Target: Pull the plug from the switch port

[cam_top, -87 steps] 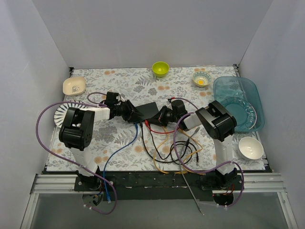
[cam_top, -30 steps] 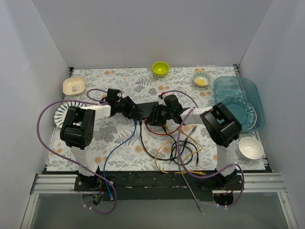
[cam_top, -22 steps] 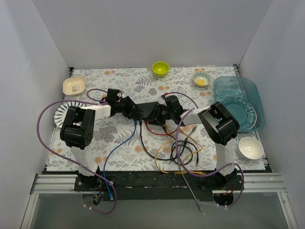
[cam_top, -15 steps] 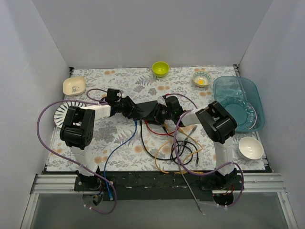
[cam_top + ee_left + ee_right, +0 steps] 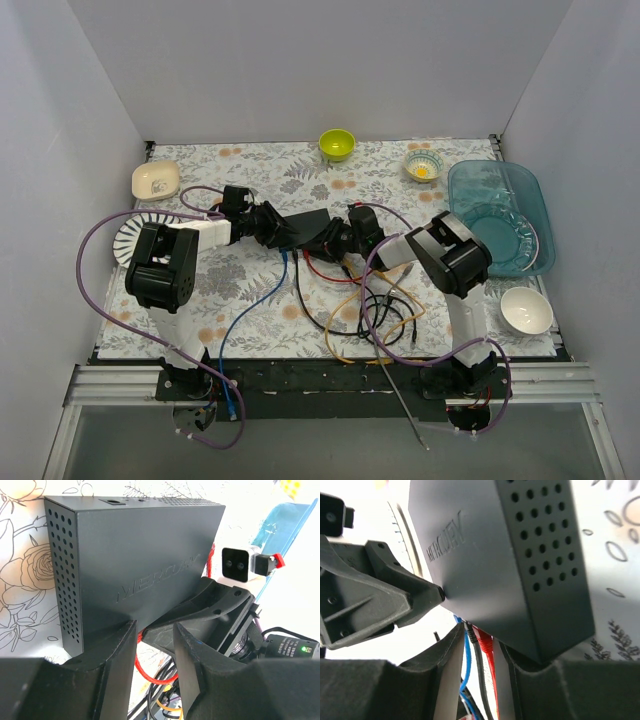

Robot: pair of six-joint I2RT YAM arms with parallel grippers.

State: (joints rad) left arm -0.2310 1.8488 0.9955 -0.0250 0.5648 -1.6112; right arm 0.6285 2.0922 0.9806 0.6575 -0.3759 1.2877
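The black switch (image 5: pixel 312 224) lies mid-table, its cable side raised. My left gripper (image 5: pixel 283 234) holds its left end; in the left wrist view the box (image 5: pixel 135 555) runs down between my fingers (image 5: pixel 115 670), and the gripper (image 5: pixel 154 630) is closed on it. My right gripper (image 5: pixel 332 240) is at the switch's port side. In the right wrist view it (image 5: pixel 480 640) is open and straddles the plugged-in red plug (image 5: pixel 484 639), black plug (image 5: pixel 471 629) and blue cable (image 5: pixel 467 650). The red plug rests against my right finger (image 5: pixel 520 680). The ports themselves are hidden under the box (image 5: pixel 505 565).
A tangle of black, yellow and red cables (image 5: pixel 380 315) lies in front of the switch, and a blue cable (image 5: pixel 262 300) runs to the near edge. Green bowl (image 5: pixel 337 144), patterned bowl (image 5: pixel 423 167), teal tray (image 5: pixel 498 215), white bowl (image 5: pixel 526 310), beige dish (image 5: pixel 156 180), white plate (image 5: pixel 128 236).
My right gripper has moved left and closed in on the switch's port side, over the plugs. The switch has shifted slightly toward the back. The left gripper has stayed on the switch.
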